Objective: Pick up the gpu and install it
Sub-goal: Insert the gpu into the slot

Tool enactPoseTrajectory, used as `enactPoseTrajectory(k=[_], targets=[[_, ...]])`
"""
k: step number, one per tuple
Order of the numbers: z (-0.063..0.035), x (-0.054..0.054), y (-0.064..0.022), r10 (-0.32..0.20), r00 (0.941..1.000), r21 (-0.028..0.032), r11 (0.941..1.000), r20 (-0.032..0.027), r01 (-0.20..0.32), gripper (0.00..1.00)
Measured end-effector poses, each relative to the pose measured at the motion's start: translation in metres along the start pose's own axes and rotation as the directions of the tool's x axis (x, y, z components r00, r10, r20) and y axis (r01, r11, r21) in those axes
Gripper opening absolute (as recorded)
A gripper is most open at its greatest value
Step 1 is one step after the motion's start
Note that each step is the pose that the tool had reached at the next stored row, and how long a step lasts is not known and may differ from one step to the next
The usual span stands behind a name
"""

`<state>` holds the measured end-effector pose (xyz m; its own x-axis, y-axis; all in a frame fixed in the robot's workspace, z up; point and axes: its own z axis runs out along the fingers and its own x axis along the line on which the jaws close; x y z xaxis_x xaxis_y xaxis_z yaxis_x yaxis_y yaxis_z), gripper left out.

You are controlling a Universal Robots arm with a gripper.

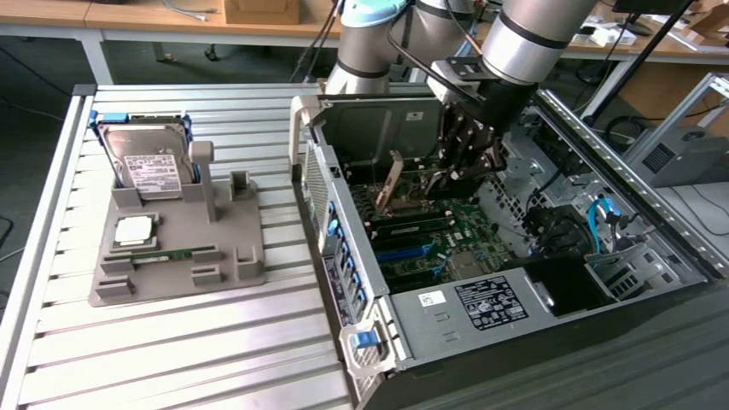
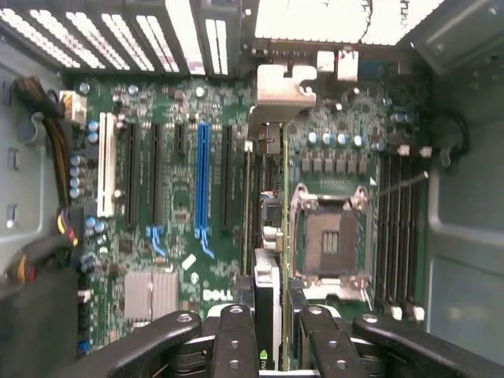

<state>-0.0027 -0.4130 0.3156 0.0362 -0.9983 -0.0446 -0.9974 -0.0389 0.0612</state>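
Wooden workbenches and cables line the background behind a slatted metal desk (image 1: 171, 342), which carries the work. Largest on it is an open computer case (image 1: 513, 256), lying along the desk's edge on the exterior view's right, its side panel off and the green motherboard (image 2: 181, 197) exposed. Above it the silver robot arm (image 1: 524, 38) reaches down into the case. Toward the desk's opposite edge sits a grey parts holder (image 1: 177, 256) with a silver hard drive (image 1: 148, 166) standing upright in its rear slot, a square processor chip (image 1: 133, 229) lying flat below it, and a thin green memory stick (image 1: 166, 254) in a groove near the front.

Inside the case, the end effector (image 1: 469, 158) hangs over the motherboard with its fingers (image 2: 236, 342) partly closed on the gpu (image 2: 266, 236). In the wrist view the card runs edge-on from between the fingers out over the board, its silvery bracket (image 2: 279, 94) at the far end near the case's rear wall. It lies between the black expansion slots and the empty processor socket (image 2: 331, 236), apart from the blue slot (image 2: 203, 181). Whether its edge is seated in a slot cannot be told.
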Motion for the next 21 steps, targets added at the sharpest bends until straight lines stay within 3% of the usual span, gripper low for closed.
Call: enactPoseTrajectory(k=[5, 8, 10, 15, 21], targets=[[0.0068, 0.014, 0.0051, 0.0, 1.0, 0.0, 1.0, 0.0001, 0.0, 0.27], [0.0115, 0.037, 0.0071, 0.0, 1.0, 0.0, 1.0, 0.0001, 0.0, 0.27], [0.013, 0.045, 0.0087, 0.0, 1.0, -0.0001, 1.0, -0.0001, 0.0, 0.27], [0.0201, 0.046, 0.0219, 0.0, 1.0, -0.0001, 1.0, -0.0025, 0.0, 0.27], [0.0294, 0.046, 0.032, 0.0, 1.0, -0.0002, 1.0, -0.0058, 0.0, 0.27]])
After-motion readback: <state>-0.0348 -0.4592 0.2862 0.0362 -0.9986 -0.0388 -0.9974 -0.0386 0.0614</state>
